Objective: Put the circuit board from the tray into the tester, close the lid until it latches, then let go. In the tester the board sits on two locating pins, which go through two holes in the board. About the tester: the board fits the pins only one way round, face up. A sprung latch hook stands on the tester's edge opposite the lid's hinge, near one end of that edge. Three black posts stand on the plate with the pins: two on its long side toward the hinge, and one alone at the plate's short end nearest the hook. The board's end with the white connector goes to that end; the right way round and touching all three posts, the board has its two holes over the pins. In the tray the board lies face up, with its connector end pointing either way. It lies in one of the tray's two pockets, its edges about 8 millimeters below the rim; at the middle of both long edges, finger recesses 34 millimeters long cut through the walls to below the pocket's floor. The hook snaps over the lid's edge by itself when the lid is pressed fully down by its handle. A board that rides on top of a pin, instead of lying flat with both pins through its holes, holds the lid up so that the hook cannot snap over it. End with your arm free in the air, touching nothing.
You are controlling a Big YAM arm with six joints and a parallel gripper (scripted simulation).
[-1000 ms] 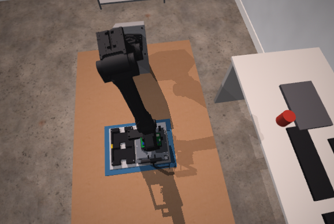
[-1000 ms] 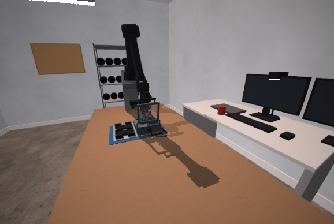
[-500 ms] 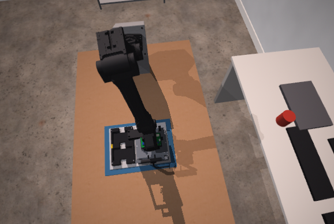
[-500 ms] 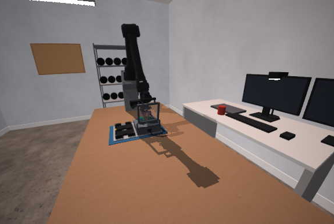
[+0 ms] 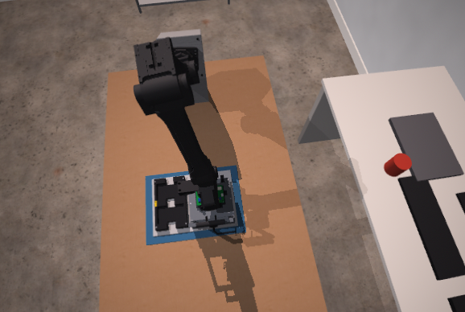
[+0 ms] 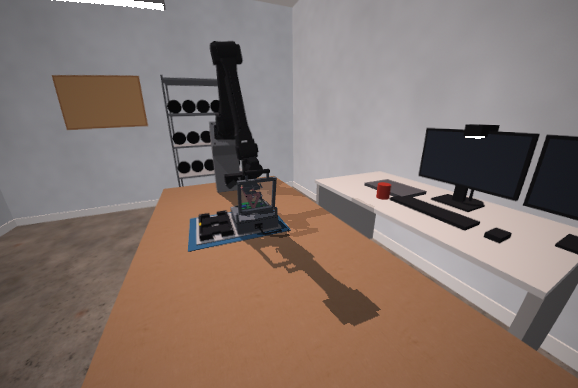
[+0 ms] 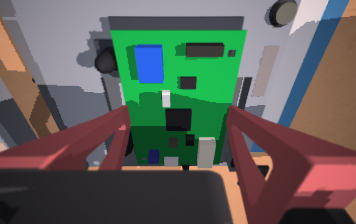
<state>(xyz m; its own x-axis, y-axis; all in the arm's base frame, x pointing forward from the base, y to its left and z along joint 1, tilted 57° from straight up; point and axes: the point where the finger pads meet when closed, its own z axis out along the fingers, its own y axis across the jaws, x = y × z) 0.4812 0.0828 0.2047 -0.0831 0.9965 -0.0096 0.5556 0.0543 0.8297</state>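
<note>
Red fingers, clamped on or merely flanking a green circuit board (image 7: 179,95) at center frame, stand wide apart; grip unclear.

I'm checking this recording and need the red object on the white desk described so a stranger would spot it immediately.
Find the white desk beside the brown table. On it stands a small, plain red cylinder, beside the flat gray slab and near one end of the long black keyboard. Its neighbors are gray or black and flat; it alone is red and round.
</note>
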